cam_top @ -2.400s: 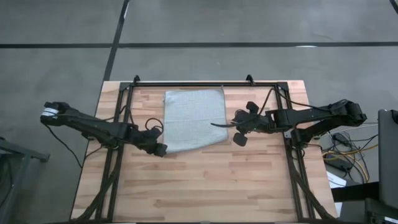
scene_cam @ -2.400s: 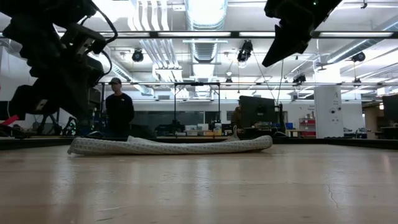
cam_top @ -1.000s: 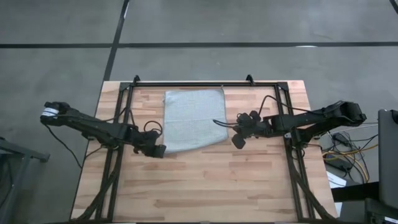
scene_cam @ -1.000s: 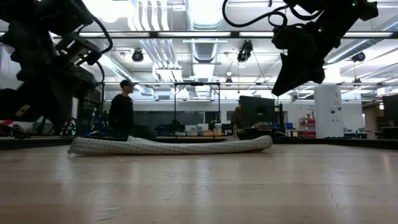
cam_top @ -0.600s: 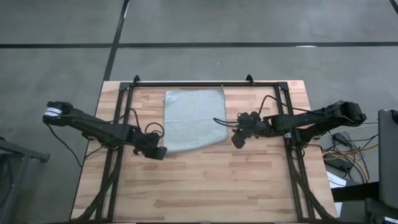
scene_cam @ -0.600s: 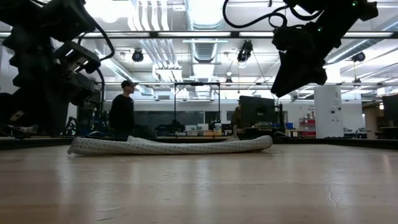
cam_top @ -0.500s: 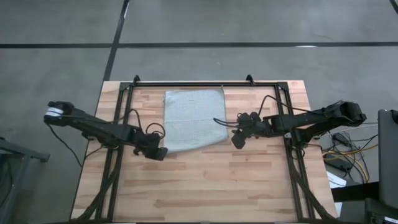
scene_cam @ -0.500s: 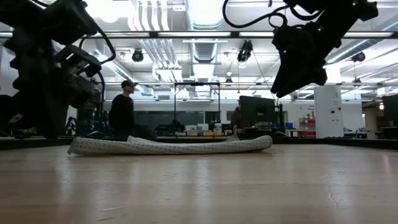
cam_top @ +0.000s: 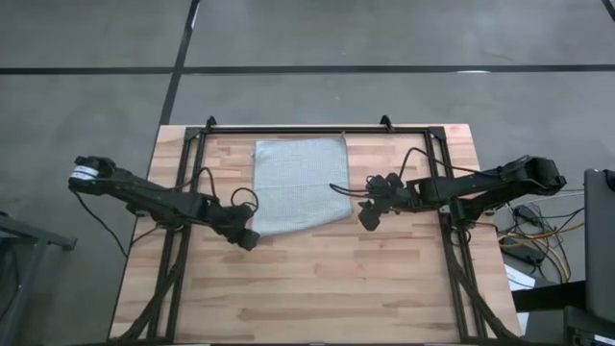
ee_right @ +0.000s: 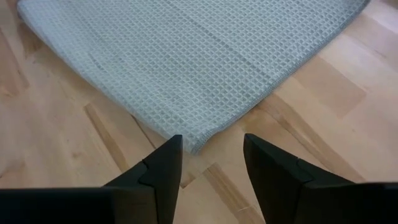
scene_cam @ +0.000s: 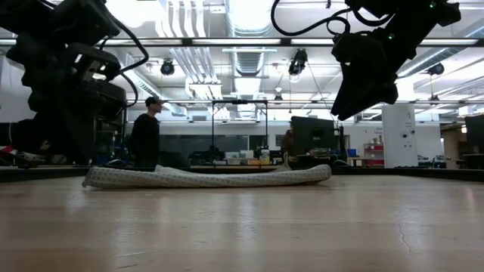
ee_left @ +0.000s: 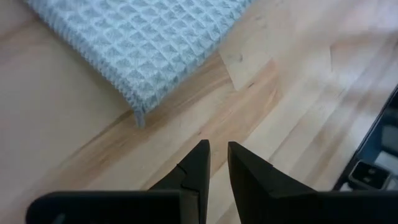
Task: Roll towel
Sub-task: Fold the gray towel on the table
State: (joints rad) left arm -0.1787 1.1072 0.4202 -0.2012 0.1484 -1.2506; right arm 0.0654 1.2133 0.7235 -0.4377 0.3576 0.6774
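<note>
Towel point(cam_top: 299, 184) flat on table's point(cam_top: 317, 288) far half

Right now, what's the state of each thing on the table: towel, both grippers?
towel: spread flat on the table, not rolled, not held.
left gripper: fingers nearly together, empty, above bare wood just off the towel's near left corner.
right gripper: open, empty, straddling the towel's near right corner.

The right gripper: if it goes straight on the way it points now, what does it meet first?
Most likely the near corner of the towel. In the right wrist view that corner lies just ahead of the right gripper, between its open fingers. Its height above the table is unclear, so it might pass over the corner.
</note>
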